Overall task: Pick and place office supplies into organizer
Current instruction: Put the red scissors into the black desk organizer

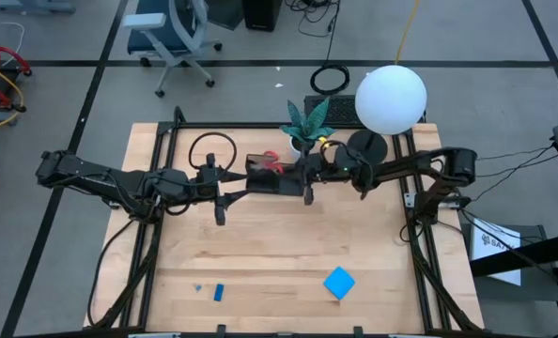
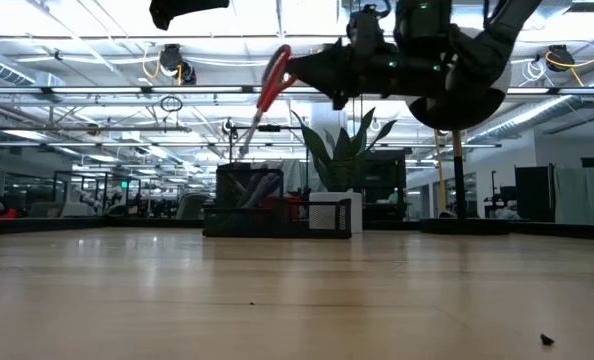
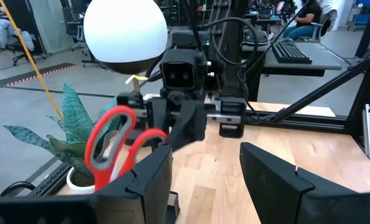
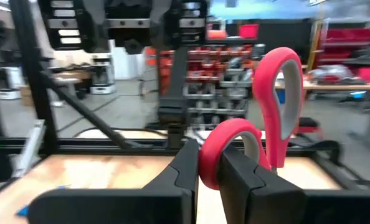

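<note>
Right gripper (image 4: pixel 203 168) pinches red-handled scissors (image 4: pixel 266 118) above the organizer (image 2: pixel 277 205), plant (image 1: pixel 305 122) just beside.

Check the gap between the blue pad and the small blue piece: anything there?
Nothing. In the high view, only bare table lies between the blue pad and the small blue piece.

No text, label or number can be read with any certainty. A white sheet (image 1: pixel 496 242) lying on the floor beside the bench (image 1: pixel 279 253) carries dark printed letters, but they are too small and blurred to make out.
</note>
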Action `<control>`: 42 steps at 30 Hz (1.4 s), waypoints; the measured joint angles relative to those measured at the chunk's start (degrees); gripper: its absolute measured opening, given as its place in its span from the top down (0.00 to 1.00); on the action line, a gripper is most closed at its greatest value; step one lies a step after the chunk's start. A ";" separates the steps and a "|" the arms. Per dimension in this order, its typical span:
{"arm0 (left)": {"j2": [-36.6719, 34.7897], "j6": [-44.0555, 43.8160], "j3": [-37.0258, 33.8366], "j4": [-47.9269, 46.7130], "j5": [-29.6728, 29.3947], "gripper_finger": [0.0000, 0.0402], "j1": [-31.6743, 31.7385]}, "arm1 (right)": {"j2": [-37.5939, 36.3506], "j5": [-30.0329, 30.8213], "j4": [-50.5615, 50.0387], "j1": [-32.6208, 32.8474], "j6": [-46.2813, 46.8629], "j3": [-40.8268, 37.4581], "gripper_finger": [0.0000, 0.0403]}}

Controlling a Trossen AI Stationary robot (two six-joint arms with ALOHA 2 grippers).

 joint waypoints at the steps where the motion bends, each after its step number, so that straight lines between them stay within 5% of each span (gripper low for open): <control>1: 0.00 0.00 0.00 -0.03 0.02 0.51 0.00 | 0.77 -0.93 -0.25 0.00 0.59 0.76 0.93; 42: 0.00 0.09 0.00 -0.25 0.02 0.51 0.00 | 4.04 -4.56 -0.09 -1.33 -7.21 3.17 0.93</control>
